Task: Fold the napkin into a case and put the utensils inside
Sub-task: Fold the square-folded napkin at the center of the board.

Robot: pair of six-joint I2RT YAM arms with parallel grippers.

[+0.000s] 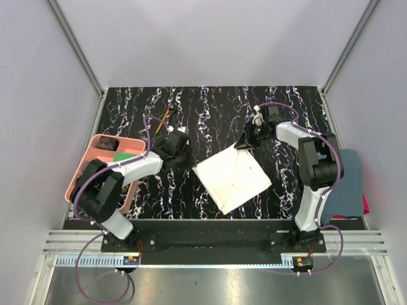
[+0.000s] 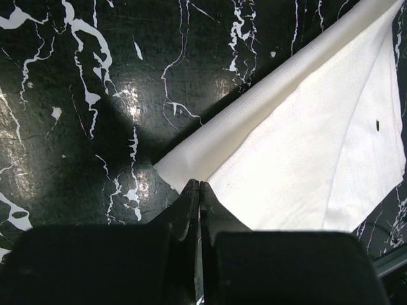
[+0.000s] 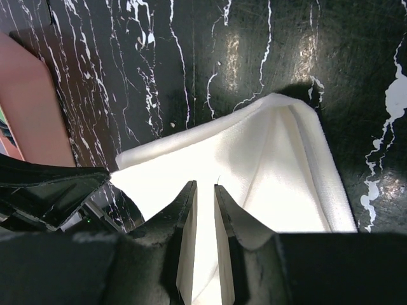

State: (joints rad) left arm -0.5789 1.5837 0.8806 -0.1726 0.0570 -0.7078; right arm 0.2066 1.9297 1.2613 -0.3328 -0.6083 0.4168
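The cream napkin point(image 1: 232, 181) lies as a wide diamond on the black marbled table, with a crease running down from its far corner. My left gripper point(image 1: 189, 160) is shut on its left corner; the left wrist view shows the jaws point(image 2: 200, 184) pressed together at the cloth's edge point(image 2: 305, 146). My right gripper point(image 1: 245, 145) is at the far corner, not yet pinching it. Its jaws point(image 3: 205, 185) stand slightly apart with cloth point(image 3: 267, 159) between them, raised and creased. An orange-handled stick point(image 1: 164, 119) lies at the back left, apart from both grippers.
A pink compartment tray point(image 1: 95, 184) sits at the left edge and holds dark and green items. A dark blue-grey towel point(image 1: 348, 184) lies off the table's right side, behind the right arm. Grey walls enclose the table on three sides.
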